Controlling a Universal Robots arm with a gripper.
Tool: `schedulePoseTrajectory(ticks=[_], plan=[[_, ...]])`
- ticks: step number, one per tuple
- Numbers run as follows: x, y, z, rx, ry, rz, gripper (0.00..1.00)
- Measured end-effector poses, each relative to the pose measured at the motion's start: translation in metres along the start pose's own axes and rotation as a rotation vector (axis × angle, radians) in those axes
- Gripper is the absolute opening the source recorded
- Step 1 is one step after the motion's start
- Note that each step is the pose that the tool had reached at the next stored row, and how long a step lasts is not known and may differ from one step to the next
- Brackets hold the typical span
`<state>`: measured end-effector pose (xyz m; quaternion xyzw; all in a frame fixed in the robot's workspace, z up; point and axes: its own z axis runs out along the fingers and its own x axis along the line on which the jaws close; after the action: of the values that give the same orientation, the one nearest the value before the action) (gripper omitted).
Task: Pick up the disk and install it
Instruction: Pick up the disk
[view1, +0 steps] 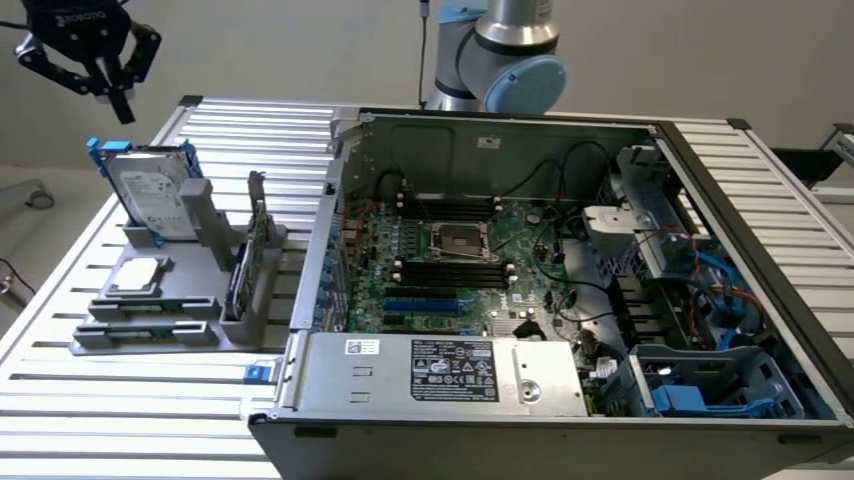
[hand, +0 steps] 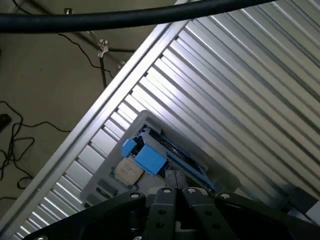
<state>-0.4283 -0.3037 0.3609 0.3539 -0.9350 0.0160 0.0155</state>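
Disk, the flat silver-grey metal hard drive with a white label in a blue plastic carrier (view1: 144, 190) (hand: 150, 157), stands tilted on edge in the grey plastic rack (view1: 147, 335) at the exterior view's left, on the slatted metal table (view1: 134, 420), beside the open computer case (view1: 441, 150). And the black gripper (view1: 96, 86) (hand: 175, 192) hangs above it at the far left, apart from it, fingers pinched together, nothing in them.

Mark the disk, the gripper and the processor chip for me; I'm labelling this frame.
the disk (view1: 150, 192): exterior view, on its white label.
the gripper (view1: 112, 98): exterior view, midway between its fingertips.
the processor chip (view1: 138, 277): exterior view, on its silver top.
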Motion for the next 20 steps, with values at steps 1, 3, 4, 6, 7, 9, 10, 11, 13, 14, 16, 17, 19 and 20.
schedulePoseTrajectory(ticks=[1,3,4,6,7,9,10,11,13,14,16,17,19,20], plan=[[0.0000,0.0000,0.0000,0.0007,-0.0003,-0.018,0.11],[0.0000,0.0000,-0.0001,0.0021,-0.0009,-0.054,0.11],[0.0000,0.0000,0.0000,0.0029,-0.0013,-0.072,0.11],[0.0000,0.0000,-0.0001,0.0044,-0.0019,-0.109,0.11],[0.0000,0.0000,-0.0001,0.0050,-0.0023,-0.127,0.11],[0.0000,0.0000,-0.0001,0.0060,-0.0035,-0.163,0.11],[0.0001,0.0001,-0.0001,0.0062,-0.0044,-0.181,0.11],[0.0001,0.0001,-0.0001,0.0058,-0.0057,-0.197,0.11],[0.0001,0.0001,-0.0001,0.0038,-0.0098,-0.228,0.11],[0.0001,0.0000,0.0000,0.0023,-0.0124,-0.242,0.11],[0.0001,0.0000,-0.0001,-0.0024,-0.0192,-0.270,0.11],[0.0000,0.0001,0.0000,-0.0053,-0.0235,-0.285,0.11],[0.0000,0.0000,0.0000,-0.0117,-0.0322,-0.311,0.11],[0.0000,0.0000,-0.0001,-0.0143,-0.0357,-0.325,0.11]])
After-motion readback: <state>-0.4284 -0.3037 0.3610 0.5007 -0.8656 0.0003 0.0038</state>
